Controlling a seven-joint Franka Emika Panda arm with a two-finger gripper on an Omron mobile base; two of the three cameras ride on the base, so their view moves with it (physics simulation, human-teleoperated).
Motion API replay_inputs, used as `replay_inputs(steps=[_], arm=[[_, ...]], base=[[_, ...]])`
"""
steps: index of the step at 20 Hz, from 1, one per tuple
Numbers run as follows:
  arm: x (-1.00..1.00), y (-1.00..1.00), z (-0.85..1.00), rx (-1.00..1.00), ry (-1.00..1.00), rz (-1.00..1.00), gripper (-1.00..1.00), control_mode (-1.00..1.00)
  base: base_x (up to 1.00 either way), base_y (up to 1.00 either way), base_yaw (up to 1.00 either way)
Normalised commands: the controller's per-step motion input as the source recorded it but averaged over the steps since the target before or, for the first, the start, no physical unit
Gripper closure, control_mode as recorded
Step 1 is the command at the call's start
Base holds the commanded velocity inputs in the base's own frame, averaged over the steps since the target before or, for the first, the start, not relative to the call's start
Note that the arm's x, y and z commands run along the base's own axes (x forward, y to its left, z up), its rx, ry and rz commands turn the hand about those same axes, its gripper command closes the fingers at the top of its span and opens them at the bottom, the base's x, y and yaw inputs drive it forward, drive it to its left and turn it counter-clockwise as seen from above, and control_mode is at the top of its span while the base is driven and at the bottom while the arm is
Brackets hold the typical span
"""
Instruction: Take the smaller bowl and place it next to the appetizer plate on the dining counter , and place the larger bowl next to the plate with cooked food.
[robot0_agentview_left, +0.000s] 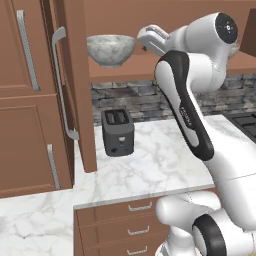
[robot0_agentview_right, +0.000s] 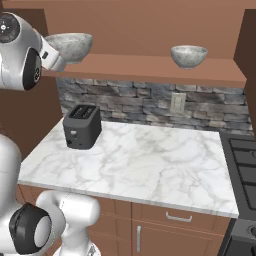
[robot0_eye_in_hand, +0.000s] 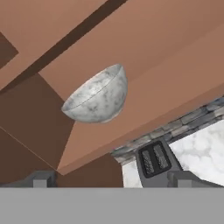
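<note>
While pincer (robot0_eye_in_hand: 111, 179) gapes wide, empty, larger bowl (robot0_eye_in_hand: 97, 97) sits apart.

White rounded arm (robot0_agentview_left: 200, 75) w/ dark joints, black elbow band, round end cap.

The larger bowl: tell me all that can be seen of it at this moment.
The larger bowl is deep, round, of grey-white marbled stone look, with a thin pale rim. It stands upright on the brown wooden shelf, at its left end beside the cabinet, above the toaster. The gripper is close by its right side; no contact is visible.
</note>
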Motion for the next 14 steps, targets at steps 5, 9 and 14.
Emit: replay_inputs(steps=[5,9,14], arm=[[0.42,0.00,0.03,0.00,0.08,0.00,-1.00,-1.00],[0.31,0.02,-0.29,0.00,-0.04,0.00,-1.00,-1.00],[0.51,0.27,-0.27,0.00,-0.01,0.00,-1.00,-1.00]], base=[[0.00,0.00,0.00],[0.00,0.00,0.00],[0.00,0.00,0.00]])
